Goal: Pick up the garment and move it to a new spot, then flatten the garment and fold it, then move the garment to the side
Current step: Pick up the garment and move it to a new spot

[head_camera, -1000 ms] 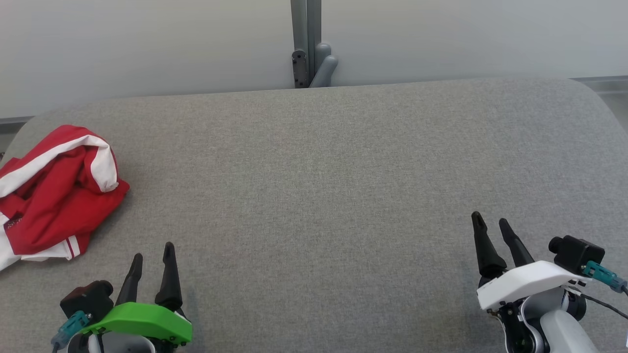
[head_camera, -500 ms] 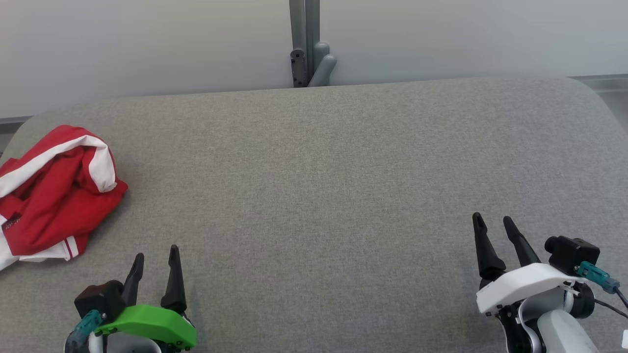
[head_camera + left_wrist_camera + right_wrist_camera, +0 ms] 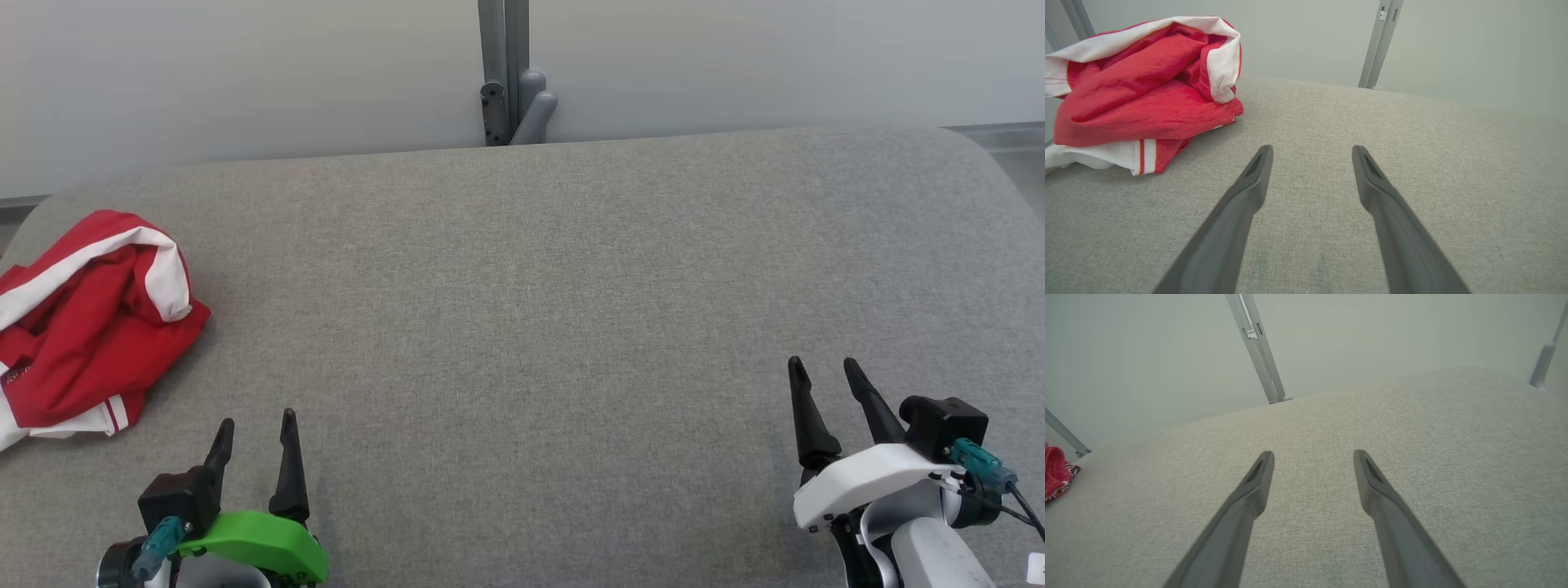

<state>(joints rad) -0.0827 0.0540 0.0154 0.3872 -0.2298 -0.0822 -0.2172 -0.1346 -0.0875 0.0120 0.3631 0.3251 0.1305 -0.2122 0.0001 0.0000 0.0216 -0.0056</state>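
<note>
**A:** Start nearest. How do the left fingers stand?

**B:** The left gripper (image 3: pixel 255 420) has its two dark fingers (image 3: pixel 1237 220) spread wide. Nothing sits between them, just the bare grey cloth of the padded surface (image 3: pixel 522 310).

**A:** And the right?

**B:** The same. The right gripper (image 3: pixel 823 364) has its fingers parted wide and holds nothing, with grey cloth showing in the gap and all round the tips.

**A:** Where is the garment?

**B:** The red and white garment (image 3: pixel 90 327) lies in a crumpled heap ahead of the left fingers and off to their left, apart from both tips. In the left wrist view, the nearest part of it is a white hem with a thin red stripe. It rests on the cloth just beyond and to the left of the left-hand fingertip, not touching it. Behind that hem the red folds pile up, and a broad white band curls over the top of the heap.

**A:** And from the right fingers?

**B:** It is far off to their left, well apart. The right wrist view catches a red scrap at its left edge. That is probably the same garment, though too little of it shows to be sure.

**A:** Anything farther out?

**B:** Past all four fingertips the surface ends in a rounded far edge. Beyond that, ahead and between the two grippers, a grey post (image 3: pixel 506 73) stands against a pale wall (image 3: pixel 245 73).
</note>
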